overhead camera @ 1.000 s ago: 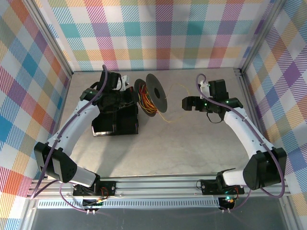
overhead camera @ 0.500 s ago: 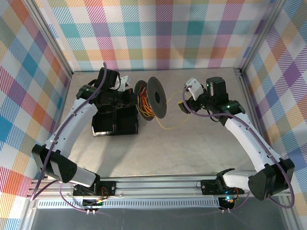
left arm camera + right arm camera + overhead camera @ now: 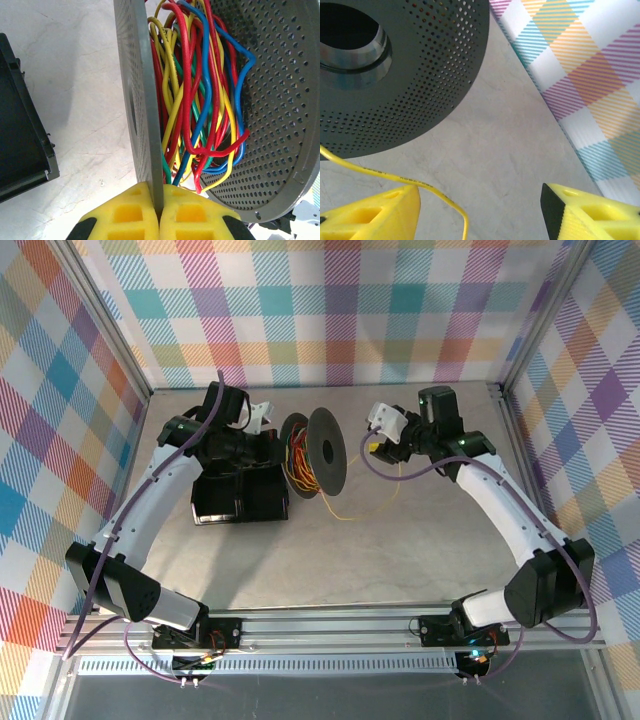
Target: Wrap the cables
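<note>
A dark grey perforated spool (image 3: 318, 452) is held in the air above the middle of the pale grey counter (image 3: 400, 550), its two round flanges facing left and right. The cables (image 3: 200, 100) lie in a loose tangle between those flanges: thin red, yellow, blue and green wires looped over one another, some sagging toward the lower rim. One loose yellow wire (image 3: 338, 510) trails out from the bottom of the spool over the counter to its right.

The left fingers (image 3: 145, 212) are pressed together on the rim of the spool's left flange, one yellow pad on each face of the thin plate. Just to the left of the spool sits a black plastic box (image 3: 240, 498), and the left arm reaches over it.

The right fingers (image 3: 375, 212) are spread wide, with bare counter between the two yellow tips, and they hover just to the right of the spool, facing its right flange (image 3: 420, 65). In the right wrist view a yellow strand (image 3: 380, 172) crosses the tip of one finger and curves down into the gap; I cannot tell whether it touches the pad. Plaid walls (image 3: 350, 310) of many colours enclose the counter on three sides.
</note>
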### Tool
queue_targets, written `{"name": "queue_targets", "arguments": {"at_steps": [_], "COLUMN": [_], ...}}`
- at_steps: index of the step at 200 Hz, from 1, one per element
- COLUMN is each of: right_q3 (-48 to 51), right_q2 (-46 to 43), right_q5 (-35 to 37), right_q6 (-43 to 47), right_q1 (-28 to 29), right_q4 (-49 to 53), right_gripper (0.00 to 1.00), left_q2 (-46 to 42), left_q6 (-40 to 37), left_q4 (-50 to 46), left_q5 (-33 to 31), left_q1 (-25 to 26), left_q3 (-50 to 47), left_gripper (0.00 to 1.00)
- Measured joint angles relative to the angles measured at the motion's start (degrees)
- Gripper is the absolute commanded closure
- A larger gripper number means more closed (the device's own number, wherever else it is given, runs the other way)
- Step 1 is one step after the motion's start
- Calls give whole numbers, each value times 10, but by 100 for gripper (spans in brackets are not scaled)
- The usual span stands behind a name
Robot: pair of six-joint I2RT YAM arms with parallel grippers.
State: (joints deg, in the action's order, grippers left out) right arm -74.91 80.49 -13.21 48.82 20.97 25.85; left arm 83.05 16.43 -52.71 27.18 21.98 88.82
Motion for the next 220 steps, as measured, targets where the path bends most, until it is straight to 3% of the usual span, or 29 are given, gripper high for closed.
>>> {"name": "queue_targets", "arguments": {"at_steps": [53, 78, 134, 158, 175, 220], "right_q3": [-6, -6, -23, -33, -37, -38], "right_q2": [20, 21, 52, 62, 63, 67], "right_q5": [-47, -61, -71, -71, -75, -68], "right_q6": [36, 46, 46, 45, 41, 19], "right_q1": [1, 3, 10, 12, 12, 12], "right_q4": [19, 23, 34, 38, 38, 17], "right_gripper": [34, 44, 52, 72, 100, 100], "left_q2": [-1, -5, -12, -12, -12, -20], "left_q6": [-3, -5, -7, -7, -7, -7], "left_q4": [-1, -2, -2, -2, -2, -1], "left_q5": [0, 2, 4, 4, 4, 12], "left_q1": [0, 0, 0, 0, 0, 0], "left_q3": [0, 0, 0, 0, 0, -4], "left_gripper": [100, 100, 100, 100, 100, 100]}}
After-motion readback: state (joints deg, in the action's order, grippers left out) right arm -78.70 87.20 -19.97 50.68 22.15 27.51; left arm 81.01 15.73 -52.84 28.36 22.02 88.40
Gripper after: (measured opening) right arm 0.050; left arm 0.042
